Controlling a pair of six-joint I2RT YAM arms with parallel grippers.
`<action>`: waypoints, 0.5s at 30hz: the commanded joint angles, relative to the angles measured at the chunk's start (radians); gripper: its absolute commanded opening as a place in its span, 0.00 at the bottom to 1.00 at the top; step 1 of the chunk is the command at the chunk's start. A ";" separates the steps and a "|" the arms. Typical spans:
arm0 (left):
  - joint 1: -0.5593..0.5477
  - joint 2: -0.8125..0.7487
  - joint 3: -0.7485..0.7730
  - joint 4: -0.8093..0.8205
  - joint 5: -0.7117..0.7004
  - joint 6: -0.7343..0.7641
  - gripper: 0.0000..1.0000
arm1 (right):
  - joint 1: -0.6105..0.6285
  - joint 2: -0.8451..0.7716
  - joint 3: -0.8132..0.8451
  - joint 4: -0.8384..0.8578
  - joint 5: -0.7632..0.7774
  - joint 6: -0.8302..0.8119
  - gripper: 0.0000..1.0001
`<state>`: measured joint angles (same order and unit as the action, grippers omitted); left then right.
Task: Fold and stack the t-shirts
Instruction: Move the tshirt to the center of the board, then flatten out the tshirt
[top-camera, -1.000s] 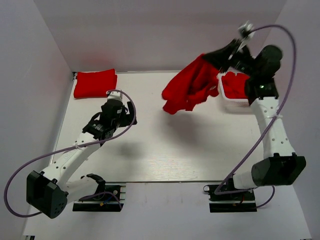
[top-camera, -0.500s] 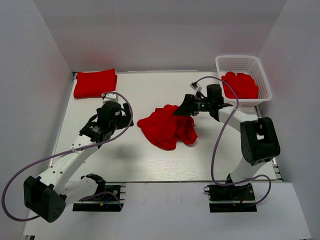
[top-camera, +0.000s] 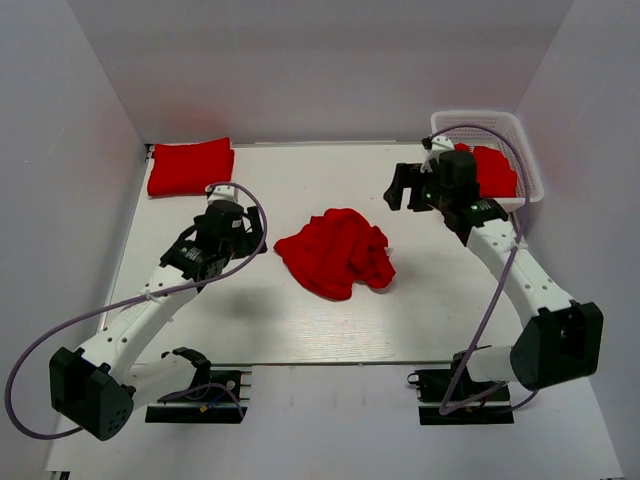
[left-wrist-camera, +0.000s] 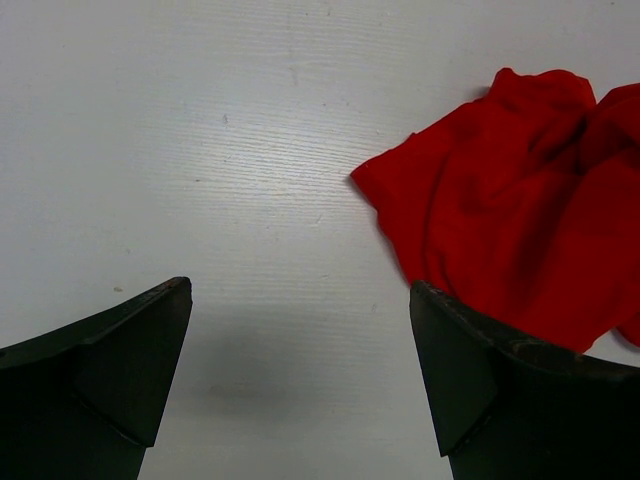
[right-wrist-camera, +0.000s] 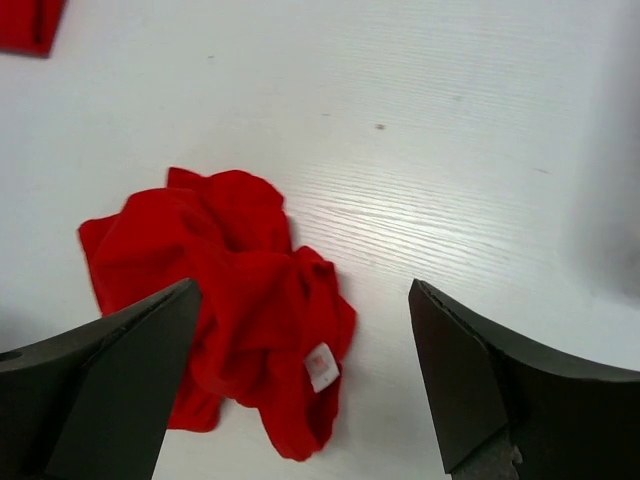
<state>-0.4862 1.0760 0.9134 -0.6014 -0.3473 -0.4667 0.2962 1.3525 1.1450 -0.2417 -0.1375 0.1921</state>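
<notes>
The right gripper (top-camera: 398, 188), fingers apart like the left gripper (left-wrist-camera: 300, 288), had dropped the crumpled red cloth t-shirt (top-camera: 335, 252) mid-table. Only one folded red t-shirt (top-camera: 190, 167) lay far left.

Crumpled t-shirt (left-wrist-camera: 510, 200) in front of the left gripper (left-wrist-camera: 298, 290).
The red cloth lies bunched on the white bench (left-wrist-camera: 200, 120); the gripper's dark fingers are spread wide, and one of them covers the cloth's near edge.
</notes>
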 joint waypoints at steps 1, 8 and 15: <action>0.006 -0.002 0.067 -0.014 0.033 0.026 1.00 | 0.003 -0.052 0.018 -0.119 0.228 0.020 0.90; 0.006 0.007 0.076 0.008 0.053 0.045 1.00 | 0.000 -0.138 -0.034 -0.097 0.240 0.070 0.90; 0.006 0.165 0.067 0.112 0.149 0.065 1.00 | 0.000 -0.073 -0.056 -0.125 0.158 0.115 0.90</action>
<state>-0.4854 1.1725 0.9588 -0.5533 -0.2676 -0.4248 0.2958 1.2469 1.1099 -0.3496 0.0608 0.2714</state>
